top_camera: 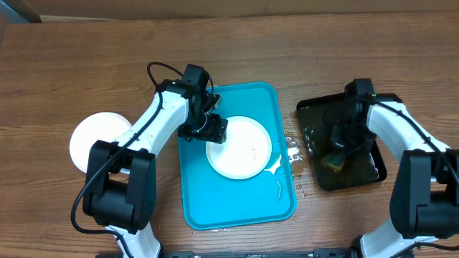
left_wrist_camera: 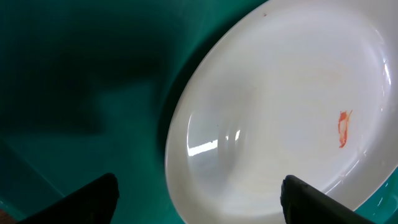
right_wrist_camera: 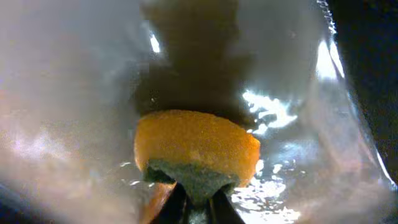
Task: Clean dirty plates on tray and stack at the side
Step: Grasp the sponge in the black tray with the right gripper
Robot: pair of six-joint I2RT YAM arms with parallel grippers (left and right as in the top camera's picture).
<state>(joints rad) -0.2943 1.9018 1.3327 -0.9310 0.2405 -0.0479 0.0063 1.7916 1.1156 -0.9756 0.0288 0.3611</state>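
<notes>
A white plate (top_camera: 240, 147) lies in the blue tray (top_camera: 237, 208), one red smear (left_wrist_camera: 342, 127) on it. The left arm bends in from 9 o'clock; the left gripper (top_camera: 209, 130) sits at the plate's 10 o'clock rim, fingers spread wide. At 3 o'clock the right gripper (top_camera: 336, 156) points down into a black tray (top_camera: 362, 179), pinching an orange sponge (right_wrist_camera: 196, 146).

You have a turquoise tray (top_camera: 237, 204) on a brown wood-grain table (top_camera: 72, 57). The plate (top_camera: 240, 147) on it is white, with one red-orange smear (left_wrist_camera: 342, 127). The plate at the left (top_camera: 90, 140) is plain white. The small tray (top_camera: 358, 175) is glossy black. Your sponge (right_wrist_camera: 196, 149) is orange with a grey-green pad. Both arms (top_camera: 161, 118) are white with black joints.
</notes>
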